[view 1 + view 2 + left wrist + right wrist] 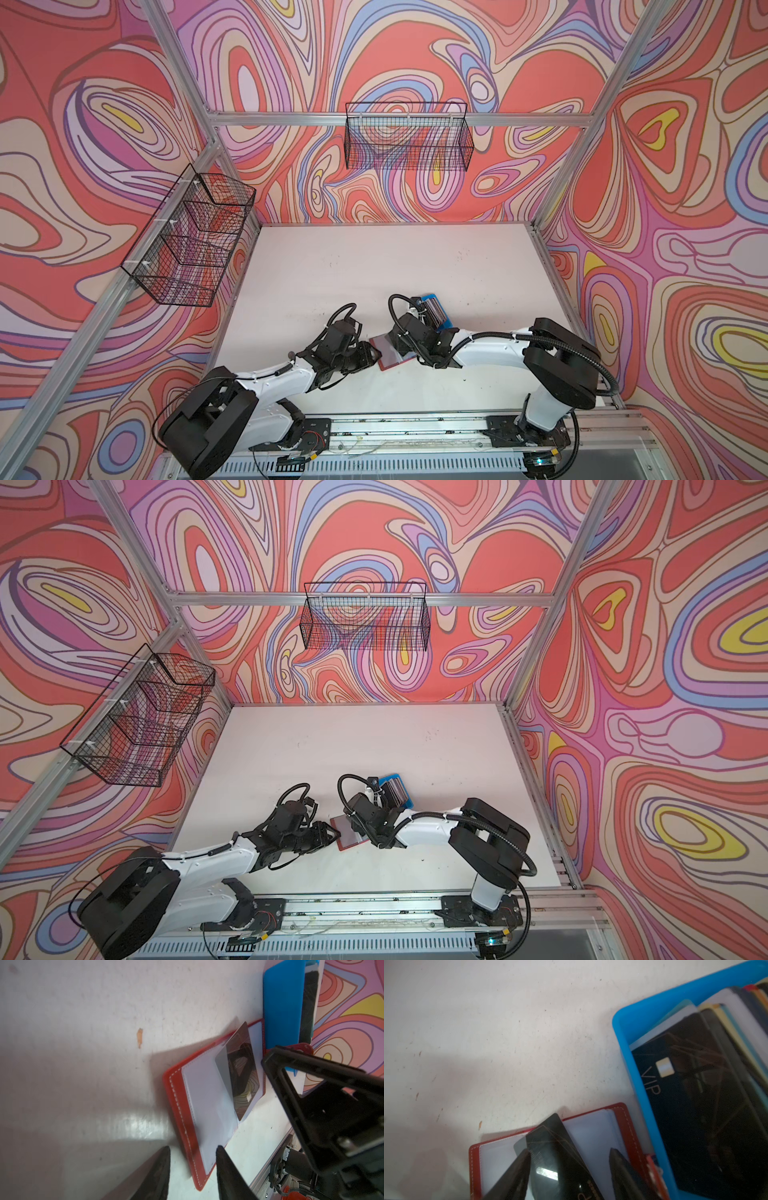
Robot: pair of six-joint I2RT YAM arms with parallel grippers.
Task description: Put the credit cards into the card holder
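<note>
Both top views: opened red-brown leather-look card holder (pixel 388 353) (pixel 347 838) on white worktop (pixel 332 270), between the arms. Left wrist: left gripper (pixel 192 1148), jaws part-open, empty, holder's end between them. Right wrist: right gripper (pixel 570 1149), jaws apart around a tilted black card (pixel 550 1145); grip unclear.

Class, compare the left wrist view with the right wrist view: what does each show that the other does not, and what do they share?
Only the left wrist view: the right arm from outside, the patterned wall, the aluminium rail. Only the right wrist view: the VIP card and stacked cards inside the blue tray. Both: the open card holder, a dark card over it, the tray.
</note>
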